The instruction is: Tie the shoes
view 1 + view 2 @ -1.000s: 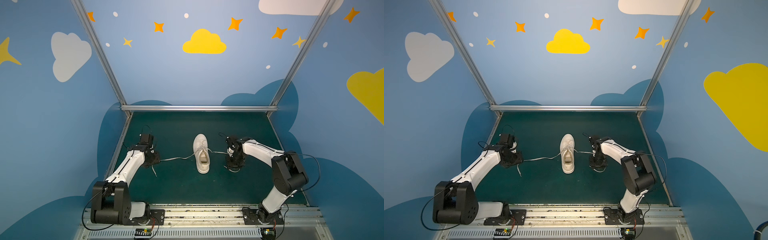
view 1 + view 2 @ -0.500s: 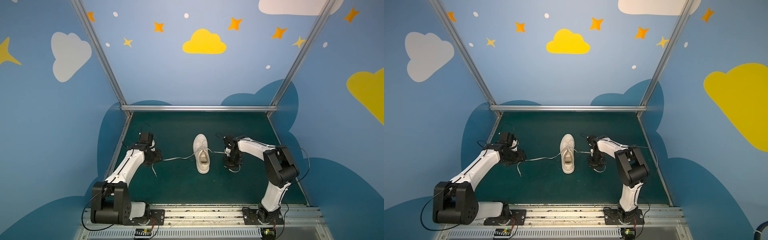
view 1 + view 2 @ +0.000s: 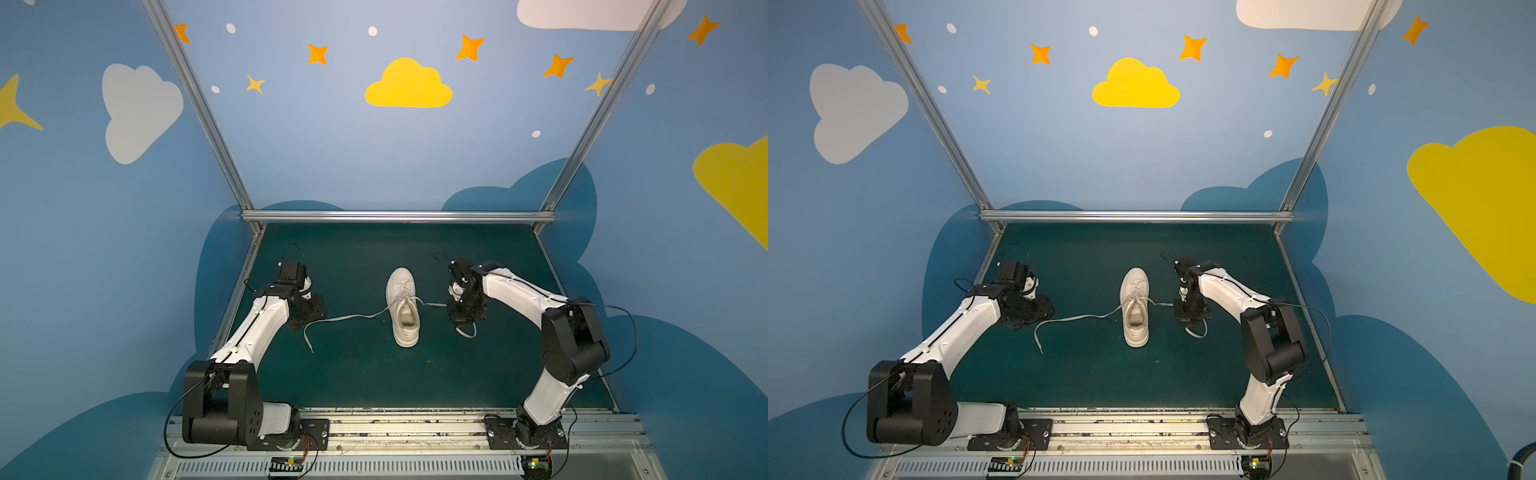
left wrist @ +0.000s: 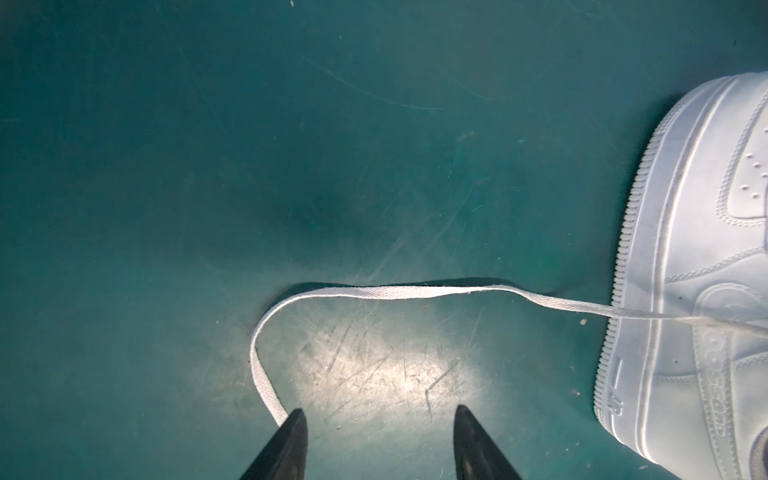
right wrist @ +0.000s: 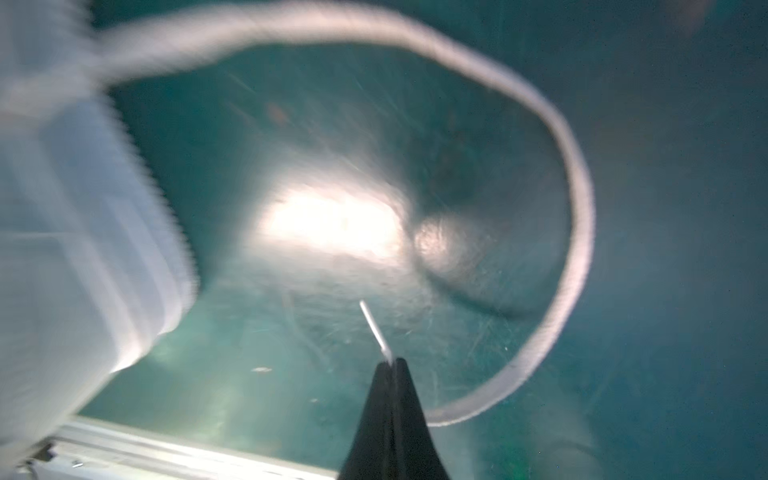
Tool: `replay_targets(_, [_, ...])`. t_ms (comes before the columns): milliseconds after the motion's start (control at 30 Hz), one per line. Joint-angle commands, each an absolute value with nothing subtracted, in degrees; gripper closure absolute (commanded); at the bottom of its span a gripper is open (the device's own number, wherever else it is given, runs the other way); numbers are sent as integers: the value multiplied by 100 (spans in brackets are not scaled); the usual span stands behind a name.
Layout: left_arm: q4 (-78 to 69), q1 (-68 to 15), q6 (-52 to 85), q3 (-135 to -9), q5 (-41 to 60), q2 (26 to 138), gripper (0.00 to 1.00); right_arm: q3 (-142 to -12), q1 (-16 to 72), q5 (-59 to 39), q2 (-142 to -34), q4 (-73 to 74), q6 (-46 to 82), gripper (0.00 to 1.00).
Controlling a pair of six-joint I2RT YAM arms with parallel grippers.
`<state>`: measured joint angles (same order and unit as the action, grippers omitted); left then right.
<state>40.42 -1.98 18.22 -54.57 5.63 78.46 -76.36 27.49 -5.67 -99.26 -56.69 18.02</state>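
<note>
- Blue walls [image 3: 332,158] painted with clouds and stars enclose a scuffed dark green mat [image 3: 374,382], which is the work surface.
- At the middle of the mat stands the white low-top sneaker [image 3: 403,307] with its ribbed rubber sole, toe far and heel near. It looks light and fairly stiff, so I judge a hard tug on a lace would drag it.
- On the left, the black left gripper [image 4: 378,411] hangs low with its jaws apart, holding nothing. One fingertip [image 4: 297,428] sits just beside the flat white woven left lace [image 4: 374,293].
- On the right, the black right gripper [image 5: 392,368] is pinched closed on the flat white right lace [image 5: 584,232], and the lace's tip pokes out past the fingers.
- The left lace trails left from the shoe across the mat, limp and thin. The best hold looks to be near its free end, pinched across the flat.
- The right lace curls in a slack loop near the shoe. Being soft, it could slide out of a weak pinch.
</note>
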Motion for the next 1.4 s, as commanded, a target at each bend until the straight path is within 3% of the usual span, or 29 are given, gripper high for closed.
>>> replay_targets(0, [4095,-178,1739,-5616,661,7910,43,-8377,2777,-696,-9511,-6123,1817,100])
replay_targets(300, [4118,-178,1690,-5630,780,7854,43,-10035,3207,-1432,-9642,-5446,1915,100])
replay_targets(533, [4047,-177,1791,-5420,944,7627,43,-10360,3906,-1333,-10013,-3357,1914,100])
replay_targets(1133, [4002,-181,1947,-4903,1223,7238,42,-13370,4665,-2148,-13006,-2833,2430,100])
replay_targets(1367, [3961,-177,2099,-4651,1282,7060,41,-13562,4774,-2294,-13711,-2021,3042,100])
